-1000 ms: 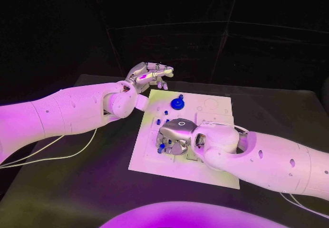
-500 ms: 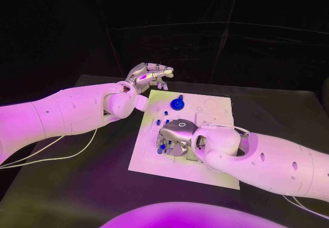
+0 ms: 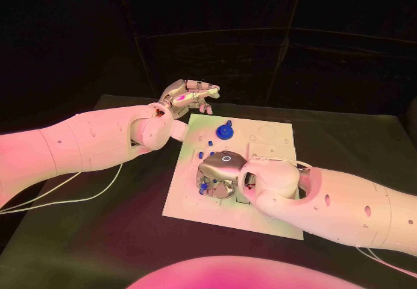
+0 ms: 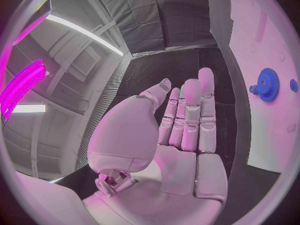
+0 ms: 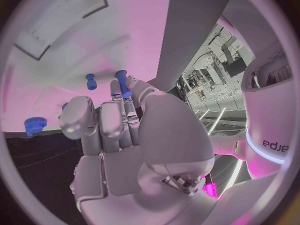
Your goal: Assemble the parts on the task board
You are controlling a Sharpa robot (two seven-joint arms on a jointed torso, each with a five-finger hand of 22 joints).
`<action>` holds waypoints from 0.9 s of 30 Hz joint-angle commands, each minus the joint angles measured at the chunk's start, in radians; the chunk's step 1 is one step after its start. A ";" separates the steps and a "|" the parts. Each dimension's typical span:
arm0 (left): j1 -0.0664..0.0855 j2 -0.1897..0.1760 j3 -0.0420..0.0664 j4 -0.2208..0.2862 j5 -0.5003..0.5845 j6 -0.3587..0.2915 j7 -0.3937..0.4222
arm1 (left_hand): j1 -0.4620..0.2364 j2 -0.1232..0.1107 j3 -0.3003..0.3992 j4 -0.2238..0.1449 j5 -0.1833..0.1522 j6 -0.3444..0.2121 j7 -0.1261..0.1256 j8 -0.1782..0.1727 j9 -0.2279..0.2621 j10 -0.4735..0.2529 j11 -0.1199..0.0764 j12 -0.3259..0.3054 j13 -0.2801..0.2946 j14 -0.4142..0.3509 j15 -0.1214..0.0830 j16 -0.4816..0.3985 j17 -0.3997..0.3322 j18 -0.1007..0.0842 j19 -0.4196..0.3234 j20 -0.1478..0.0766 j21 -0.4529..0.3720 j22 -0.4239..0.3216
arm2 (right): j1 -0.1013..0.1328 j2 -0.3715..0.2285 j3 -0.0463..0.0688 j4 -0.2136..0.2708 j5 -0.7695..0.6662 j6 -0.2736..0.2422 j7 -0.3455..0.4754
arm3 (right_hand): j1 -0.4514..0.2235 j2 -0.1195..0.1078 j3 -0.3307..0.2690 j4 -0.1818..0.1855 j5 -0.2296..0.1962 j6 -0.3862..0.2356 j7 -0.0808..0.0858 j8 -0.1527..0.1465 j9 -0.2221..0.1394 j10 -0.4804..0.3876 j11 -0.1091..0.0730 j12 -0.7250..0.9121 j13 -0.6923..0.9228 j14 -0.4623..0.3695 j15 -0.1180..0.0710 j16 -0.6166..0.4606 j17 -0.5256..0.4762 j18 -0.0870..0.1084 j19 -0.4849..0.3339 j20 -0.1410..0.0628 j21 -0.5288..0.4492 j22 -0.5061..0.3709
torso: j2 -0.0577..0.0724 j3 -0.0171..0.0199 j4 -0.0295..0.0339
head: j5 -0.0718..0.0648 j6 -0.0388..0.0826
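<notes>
The white task board (image 3: 261, 198) lies mid-table. A blue gear (image 3: 225, 130) (image 4: 269, 84) stands on its far part, with small blue pegs (image 3: 210, 143) near it. My right hand (image 3: 217, 174) hovers low over the board's left-middle area. In the right wrist view a blue peg (image 5: 122, 83) sits between a fingertip and the thumb of that hand (image 5: 119, 130), pinched there. Another peg (image 5: 91, 81) stands on the board (image 5: 56, 60) just beyond, and the gear (image 5: 35, 125) shows at the edge. My left hand (image 3: 187, 95) (image 4: 181, 130) hangs raised beyond the board's far left corner, fingers straight, holding nothing.
The black table (image 3: 96, 241) surrounds the board. White cables (image 3: 61, 192) trail across the table under my left arm. Round recesses (image 3: 269, 147) mark the board's far right part.
My right hand has barely moved over the board. The left hand and the gear have stayed put.
</notes>
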 commanded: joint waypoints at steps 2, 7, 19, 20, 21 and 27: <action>0.001 0.000 0.001 0.001 0.003 0.012 0.001 | 0.008 0.004 -0.005 -0.003 0.001 -0.007 0.000 0.007 -0.001 -0.006 -0.002 0.005 -0.001 -0.009 0.000 -0.005 -0.001 0.006 -0.002 0.002 -0.006 -0.001 | 0.001 0.004 0.000 0.001 -0.024 0.015 -0.006 | -0.016 -0.006 0.003 0.005 0.003 -0.004 0.003 -0.003 0.000 0.000 0.002 -0.008 -0.001 0.015 -0.001 -0.001 -0.001 0.002 -0.003 0.000 0.002 -0.001 | 0.000 0.0004 0.0004 | -0.001 -0.001; 0.001 0.000 0.001 0.001 0.003 0.013 0.000 | 0.008 0.004 -0.005 -0.003 0.001 -0.007 0.000 0.007 -0.001 -0.006 -0.002 0.005 -0.001 -0.009 0.000 -0.005 -0.001 0.006 -0.002 0.002 -0.006 -0.001 | 0.001 0.005 0.000 0.000 -0.025 0.009 -0.003 | -0.033 -0.020 -0.001 0.011 0.010 -0.025 0.009 -0.016 -0.003 -0.016 0.009 -0.022 -0.003 0.015 0.004 0.001 0.000 0.002 -0.004 0.003 0.001 -0.002 | 0.000 0.0008 0.0000 | -0.003 0.000; 0.001 0.001 0.001 -0.002 0.003 0.014 -0.003 | 0.008 0.005 -0.007 -0.002 0.001 -0.008 0.001 0.008 -0.001 -0.008 -0.002 0.006 -0.002 -0.010 0.000 -0.006 -0.003 0.006 -0.002 0.002 -0.008 -0.003 | 0.001 0.003 0.000 0.000 0.003 -0.031 0.016 | -0.080 -0.066 -0.068 0.029 0.020 -0.158 0.026 -0.024 -0.005 -0.114 0.034 -0.045 -0.005 -0.005 0.024 -0.032 -0.055 0.018 -0.045 0.019 -0.053 -0.085 | 0.001 0.0011 -0.0004 | -0.004 0.002; 0.001 0.001 0.001 -0.002 0.003 0.014 -0.003 | 0.008 0.005 -0.007 -0.002 0.001 -0.008 0.001 0.008 -0.001 -0.008 -0.002 0.006 -0.002 -0.010 0.000 -0.006 -0.003 0.006 -0.002 0.002 -0.008 -0.003 | 0.001 0.002 0.000 0.000 0.003 -0.034 0.017 | -0.078 -0.066 -0.078 0.028 0.019 -0.171 0.029 -0.024 -0.005 -0.140 0.037 -0.047 -0.006 -0.017 0.026 -0.057 -0.092 0.025 -0.063 0.021 -0.080 -0.126 | 0.000 0.0008 0.0000 | -0.005 0.003; 0.001 0.001 0.001 -0.003 0.003 0.014 -0.003 | 0.008 0.005 -0.007 -0.002 0.001 -0.008 0.001 0.008 -0.001 -0.008 -0.002 0.006 -0.002 -0.010 0.000 -0.006 -0.003 0.006 -0.002 0.002 -0.008 -0.003 | 0.001 0.002 0.000 0.000 0.004 -0.039 0.017 | -0.077 -0.064 -0.089 0.027 0.019 -0.178 0.031 -0.023 -0.003 -0.159 0.041 -0.045 -0.005 -0.026 0.029 -0.072 -0.113 0.029 -0.075 0.024 -0.098 -0.150 | 0.000 0.0008 0.0000 | -0.005 0.003; 0.001 -0.001 0.001 -0.003 0.003 0.014 -0.004 | 0.008 0.005 -0.007 -0.002 0.001 -0.008 0.001 0.008 -0.001 -0.008 -0.002 0.006 -0.002 -0.010 0.000 -0.006 -0.003 0.006 -0.002 0.002 -0.008 -0.003 | 0.001 -0.007 0.000 0.005 0.005 -0.076 0.022 | -0.076 -0.055 -0.134 0.028 0.022 -0.186 0.034 -0.019 -0.001 -0.194 0.044 -0.033 -0.003 -0.036 0.032 -0.094 -0.145 0.035 -0.089 0.027 -0.127 -0.186 | 0.001 0.0009 0.0004 | -0.005 0.004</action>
